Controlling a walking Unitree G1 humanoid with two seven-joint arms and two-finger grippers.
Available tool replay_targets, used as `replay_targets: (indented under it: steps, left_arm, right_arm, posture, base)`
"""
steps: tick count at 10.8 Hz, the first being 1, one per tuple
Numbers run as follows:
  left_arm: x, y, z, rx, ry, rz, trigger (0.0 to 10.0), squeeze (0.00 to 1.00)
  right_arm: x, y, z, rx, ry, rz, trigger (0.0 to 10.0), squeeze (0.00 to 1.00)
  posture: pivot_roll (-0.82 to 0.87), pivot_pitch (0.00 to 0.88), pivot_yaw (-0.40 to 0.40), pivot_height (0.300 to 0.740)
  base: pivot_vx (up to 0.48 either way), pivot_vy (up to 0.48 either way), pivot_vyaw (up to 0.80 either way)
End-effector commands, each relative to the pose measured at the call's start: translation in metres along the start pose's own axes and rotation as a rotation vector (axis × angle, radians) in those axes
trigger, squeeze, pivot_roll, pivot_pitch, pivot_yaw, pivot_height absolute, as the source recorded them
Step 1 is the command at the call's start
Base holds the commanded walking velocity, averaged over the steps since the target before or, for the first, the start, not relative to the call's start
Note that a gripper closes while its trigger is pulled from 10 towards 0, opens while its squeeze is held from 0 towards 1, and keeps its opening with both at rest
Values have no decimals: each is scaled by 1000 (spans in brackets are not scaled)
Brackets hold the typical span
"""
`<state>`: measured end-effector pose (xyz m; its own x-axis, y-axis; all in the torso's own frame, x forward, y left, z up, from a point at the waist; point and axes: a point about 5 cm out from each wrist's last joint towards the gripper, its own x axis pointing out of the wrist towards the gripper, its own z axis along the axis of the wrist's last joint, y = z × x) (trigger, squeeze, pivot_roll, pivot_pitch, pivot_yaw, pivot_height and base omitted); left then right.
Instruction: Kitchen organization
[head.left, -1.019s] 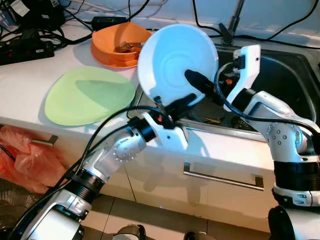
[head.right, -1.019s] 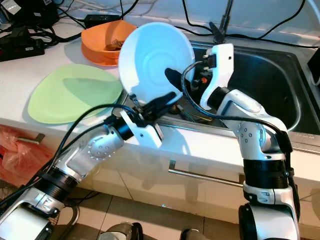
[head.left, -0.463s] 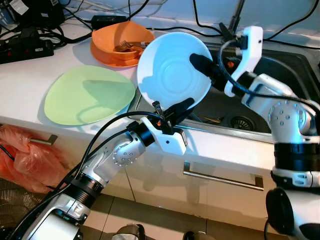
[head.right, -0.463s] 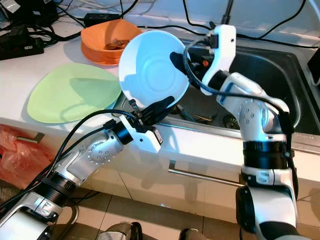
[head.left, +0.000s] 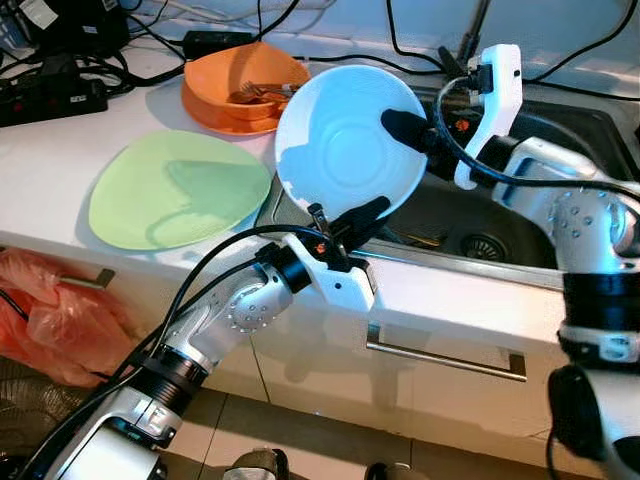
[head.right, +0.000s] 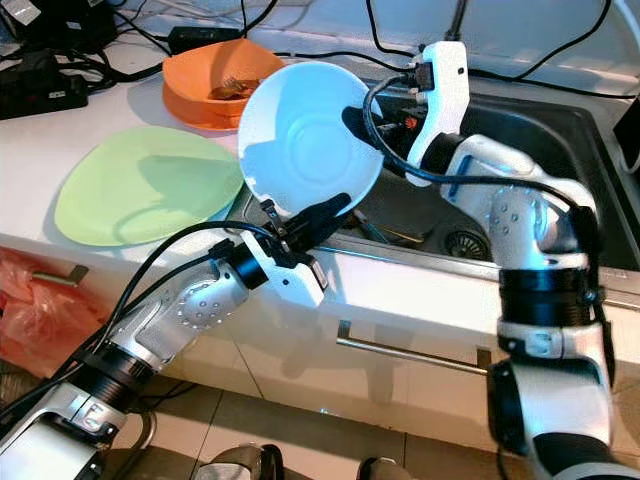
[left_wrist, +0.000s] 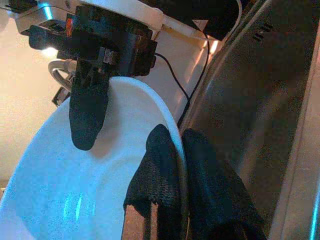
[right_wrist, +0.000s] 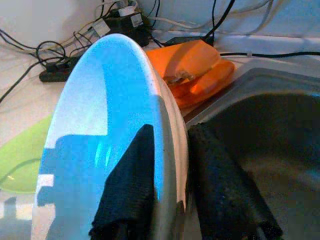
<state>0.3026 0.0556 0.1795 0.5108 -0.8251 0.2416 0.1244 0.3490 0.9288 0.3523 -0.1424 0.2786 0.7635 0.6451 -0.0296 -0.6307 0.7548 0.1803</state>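
A two-armed humanoid holds a white plate (head.left: 345, 140) on edge above the seam between the desk (head.left: 60, 150) and the steel sink (head.left: 560, 160), both hands pinching its rim at once. The left hand (head.left: 352, 218) clamps the plate's lower edge, one finger on the face and one behind, as its wrist view shows. The right hand (head.left: 408, 133) grips the rim on the sink side in the same way, its fingers (right_wrist: 127, 185) narrow around the thin edge.

The plate is tilted nearly upright, clear of every surface. On the desk beside it, near the sink's edge, lies a pale green plate (head.left: 180, 190); behind that, toward the desk's back edge, stands an orange bowl (head.left: 240, 85) with cutlery in it, among black cables and a power strip (head.left: 50, 100).

The risk here appears to lie in the shared grip. Should either arm pull or twist out of step with the other, the smooth rim could slip from between the fingers, and the plate would drop onto the sink's lip or into the basin, where more cutlery lies by the drain (head.left: 482, 245). A release by one hand before the other has a firm hold would likely have the same result.
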Motion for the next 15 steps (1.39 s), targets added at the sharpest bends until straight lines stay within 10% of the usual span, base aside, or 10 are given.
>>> replay_targets:
  steps: [1,2,3,4,5,12,15]
  left_arm:
    - [5,8,11,21,-77,49,0,0]
    - [6,8,11,22,-78,49,1020,0]
    - [6,7,12,14,-83,43,3765,1000]
    - [6,7,12,10,-86,41,4784,1000]
    - [7,6,12,5,-87,39,10000,1000]
    - [7,15,23,-40,-170,115,10000,1000]
    - [13,34,39,-127,-246,204,10000,1000]
  right_arm:
    - [-4,-14,-15,18,96,-51,0,0]
    - [-5,-14,-15,15,111,-43,0,0]
    - [-5,-14,-16,15,119,-36,0,0]
    - [-4,-14,-16,19,121,-35,0,0]
    - [-4,-15,-16,23,119,-39,0,0]
    - [-3,-21,-20,57,77,-98,0,0]
    - [-4,-45,-8,82,-85,-304,0,0]
  posture:
    - [69,124,-25,740]
    - [68,124,-26,740]
    - [67,124,-26,740]
    - [67,124,-26,740]
    - [67,124,-26,740]
    - [74,111,-26,740]
    - [77,112,-29,740]
  base:
    - [0,0,0]
    - [0,0,0]
    - [0,0,0]
    - [0,0,0]
    - [0,0,0]
    - [0,0,0]
    - [0,0,0]
